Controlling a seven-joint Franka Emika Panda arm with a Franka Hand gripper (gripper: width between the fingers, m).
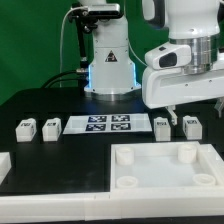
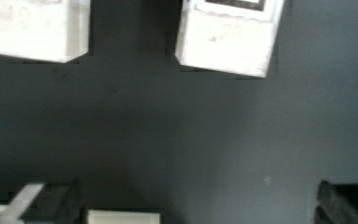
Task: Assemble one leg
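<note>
One leg [image 2: 229, 35], resting toward the desk's edge on the exterior view's right, lies ahead of my gripper [image 2: 197, 200] and in line with its gap, my fingers [image 2: 43, 200] spread wide, empty, not yet around it.

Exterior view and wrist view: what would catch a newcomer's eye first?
The large white square tray-like part with corner sockets fills the front of the black table, towards the exterior view's right. Behind it, the white robot arm hangs over two small white rectangular tagged posts, its claw open. Two more such posts stand at the exterior view's left, past the flat white marker board.
</note>
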